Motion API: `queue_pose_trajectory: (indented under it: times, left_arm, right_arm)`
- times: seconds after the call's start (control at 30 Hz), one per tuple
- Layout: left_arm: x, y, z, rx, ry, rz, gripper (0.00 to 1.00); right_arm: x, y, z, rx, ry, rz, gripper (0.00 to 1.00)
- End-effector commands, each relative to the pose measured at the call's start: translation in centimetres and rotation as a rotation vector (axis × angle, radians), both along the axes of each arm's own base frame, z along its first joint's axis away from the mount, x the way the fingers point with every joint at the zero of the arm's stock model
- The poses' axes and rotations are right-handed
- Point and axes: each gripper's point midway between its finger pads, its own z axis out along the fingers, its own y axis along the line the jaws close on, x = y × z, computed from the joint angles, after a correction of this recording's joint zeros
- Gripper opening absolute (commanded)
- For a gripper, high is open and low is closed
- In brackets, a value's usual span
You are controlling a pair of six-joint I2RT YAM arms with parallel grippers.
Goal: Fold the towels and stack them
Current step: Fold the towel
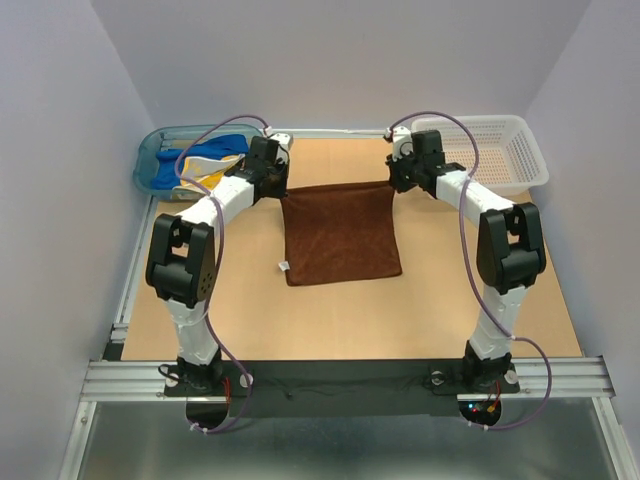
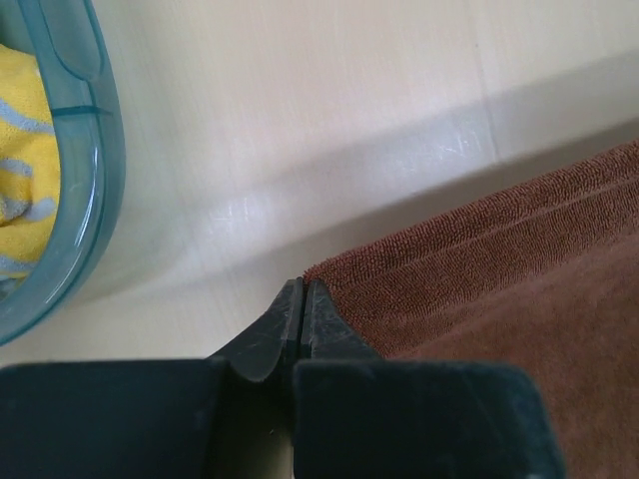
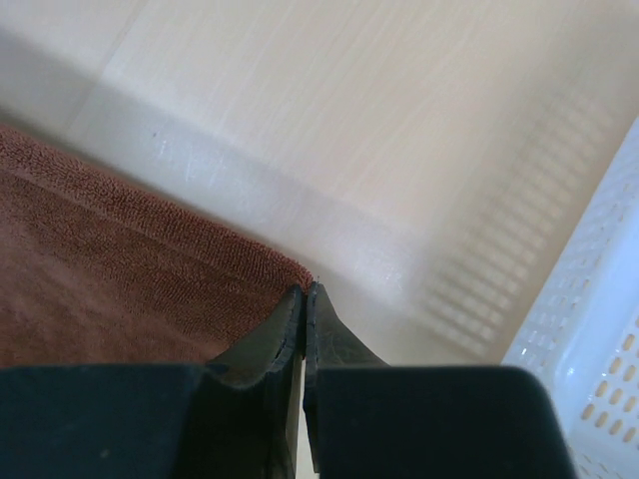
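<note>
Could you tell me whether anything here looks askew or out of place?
Nothing serious: the brown towel lies slightly skewed, with its white tag poking out at the near-left corner. Nothing is spilled or damaged.

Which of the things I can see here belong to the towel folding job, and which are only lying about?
Belong to the job: brown towel, far corners pinched by left gripper and right gripper; yellow towel; blue towel.
Just lying about: teal tub holding those two; white basket.

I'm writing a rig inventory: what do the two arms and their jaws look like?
The left arm and right arm both have white links with bulky black joint housings. A thin purple cable loops along each from its base. The jaws are dark, smooth and tapered.
</note>
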Motion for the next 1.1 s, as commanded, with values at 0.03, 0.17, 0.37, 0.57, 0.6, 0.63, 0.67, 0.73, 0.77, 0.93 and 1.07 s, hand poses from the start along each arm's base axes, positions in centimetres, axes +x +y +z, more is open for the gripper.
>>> queue_pose_trajectory:
  times: [0.03,0.17,0.37,0.57,0.6,0.63,0.67,0.73,0.77,0.93,1.07]
  left_arm:
    - [-1.0,1.5,1.7,-0.008,-0.043,0.013,0.0]
    - [-2.0,1.7,2.2,-0.025,-0.055,0.024,0.0]
    - [-4.6,1.8,1.0,-0.075,-0.001,0.046,0.0]
    - [-7.6,1.9,-0.4,-0.129,0.072,0.089,0.0]
    - [-8.2,1.7,-0.6,-0.141,0.089,0.088,0.0]
    - [-8.7,1.5,-0.9,-0.153,0.103,0.086,0.0]
    - [-9.7,1.3,-1.4,-0.179,0.13,0.097,0.0]
    - [-10.7,0.8,-1.9,-0.2,0.153,0.092,0.0]
    - [-11.6,0.9,-2.5,-0.209,0.173,0.11,0.0]
    - [-13.2,0.9,-3.5,-0.246,0.202,0.144,0.0]
    - [-14.3,0.5,-3.8,-0.268,0.214,0.143,0.0]
  right_arm:
    - [-0.4,-1.6,3.2,-0.026,-0.077,-0.033,0.01]
    - [-1.7,-1.4,3.1,-0.012,-0.065,-0.009,0.01]
    - [-4.1,-1.5,2.8,0.02,-0.033,-0.014,0.01]
    - [-6.1,-2.0,1.7,0.047,0.027,-0.08,0.01]
    - [-6.6,-2.2,1.6,0.053,0.038,-0.101,0.0]
    - [-6.9,-2.3,1.4,0.058,0.049,-0.112,0.0]
    - [-7.3,-2.5,1.2,0.061,0.058,-0.123,0.0]
    - [-8.0,-2.4,0.9,0.084,0.08,-0.144,0.0]
    - [-8.2,-2.4,0.8,0.093,0.084,-0.152,0.0]
    - [-9.8,-2.8,-0.7,0.123,0.146,-0.22,0.01]
    - [-10.7,-2.8,-1.3,0.154,0.179,-0.262,0.01]
